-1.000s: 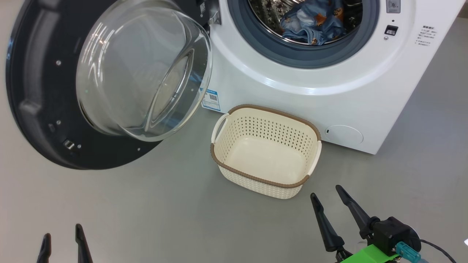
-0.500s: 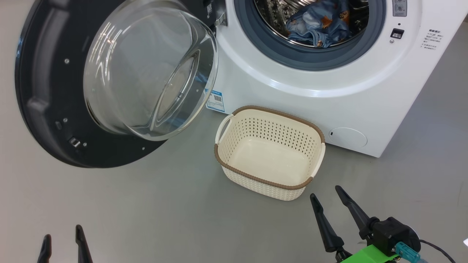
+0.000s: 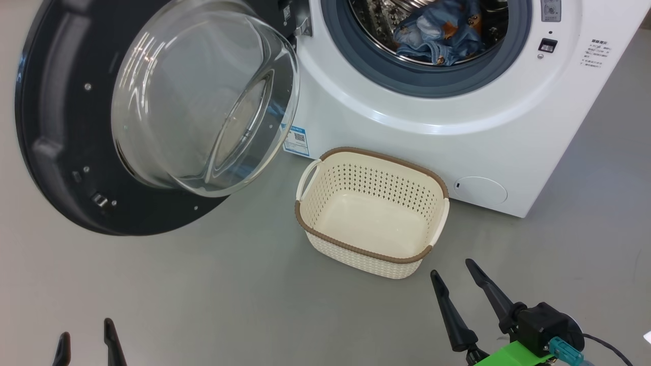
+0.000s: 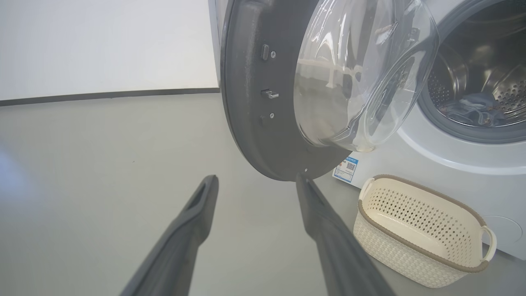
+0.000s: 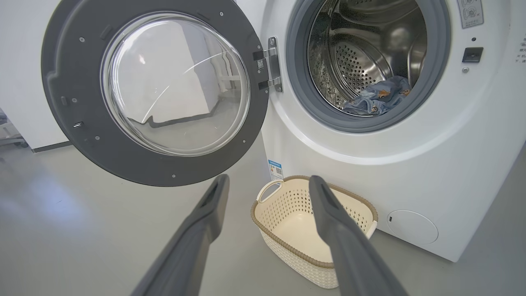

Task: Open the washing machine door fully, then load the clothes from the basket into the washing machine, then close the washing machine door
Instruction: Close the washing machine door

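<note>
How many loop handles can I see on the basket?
2. One handle is on the end of the basket nearer the washing machine door; the other handle is on the opposite end, nearer the round lower cap. None seems hidden.

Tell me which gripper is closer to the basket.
Right. The right gripper hovers just off the basket's near right corner, apart from it. The left gripper is far to the basket's left, out in front of the open door.
</note>
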